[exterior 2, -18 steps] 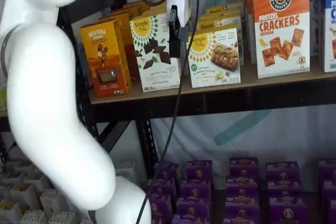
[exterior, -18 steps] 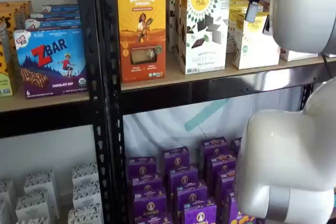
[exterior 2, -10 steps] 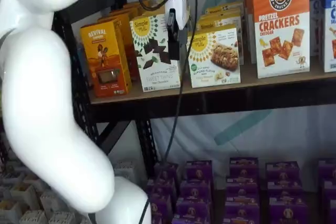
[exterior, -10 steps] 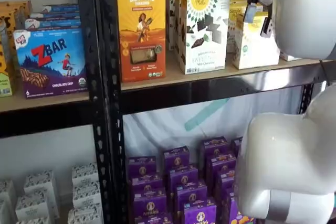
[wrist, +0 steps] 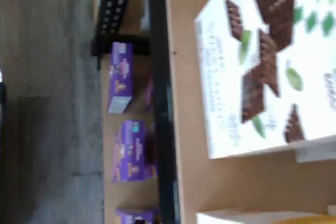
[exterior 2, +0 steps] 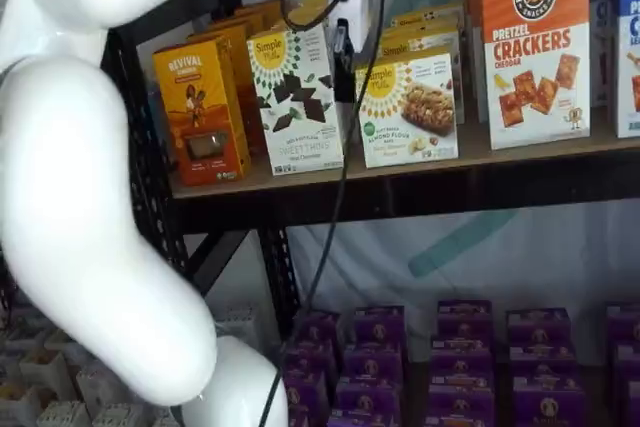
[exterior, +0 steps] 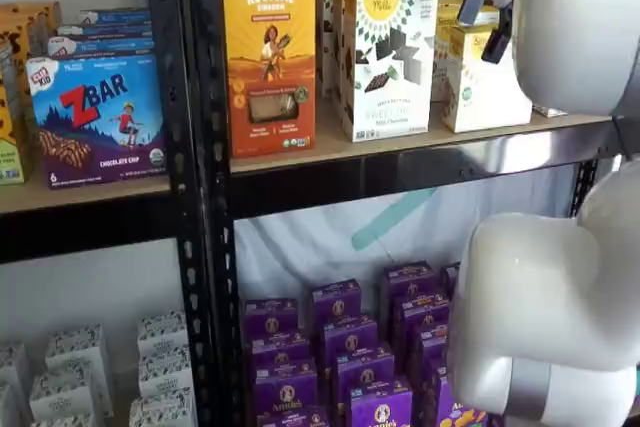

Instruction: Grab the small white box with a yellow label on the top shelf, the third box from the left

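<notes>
White and yellow, the small white box stands on the top shelf, between a taller white box with dark shapes on it and an orange crackers box. More boxes like it are lined up behind it. In a shelf view it sits near the right end of the tan board, partly behind the big white arm.

The gripper hangs from the top of the view with its cable beside it. The black jaws are in front of the left edge of the small box, over the gap between it and the taller one. In a shelf view two dark fingers show near the top of the box. The jaws are open.

The wrist view is blurry. It shows the taller box lying close, the tan surface, the black rail, and purple boxes far below.

I think the arm needs to line up first. The jaws look a bit too far toward the taller box. They should slide over until one finger is on each side of the small box, and stay open wide enough. Then they should squeeze gently, so the thin card does not bend. They must not bump the tall box.
</notes>
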Action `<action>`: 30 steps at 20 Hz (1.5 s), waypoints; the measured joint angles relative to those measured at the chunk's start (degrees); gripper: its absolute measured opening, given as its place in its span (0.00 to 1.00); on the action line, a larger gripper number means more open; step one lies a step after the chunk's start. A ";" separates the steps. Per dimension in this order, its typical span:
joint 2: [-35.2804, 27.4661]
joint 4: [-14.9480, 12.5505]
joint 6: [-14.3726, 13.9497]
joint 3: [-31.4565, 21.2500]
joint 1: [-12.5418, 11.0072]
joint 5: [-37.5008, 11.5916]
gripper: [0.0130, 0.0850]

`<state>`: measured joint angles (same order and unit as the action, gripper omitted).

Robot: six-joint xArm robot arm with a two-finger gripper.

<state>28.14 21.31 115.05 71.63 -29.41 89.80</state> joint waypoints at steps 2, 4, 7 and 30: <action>-1.18 -0.14 0.76 0.28 -0.05 -2.95 1.00; -1.80 -1.06 1.25 -0.04 0.33 -5.53 1.00; -2.96 -2.25 1.70 -0.19 0.77 -7.92 1.00; -13.11 -14.04 -2.48 9.97 5.71 1.82 1.00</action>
<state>15.03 7.26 112.57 81.61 -23.69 91.62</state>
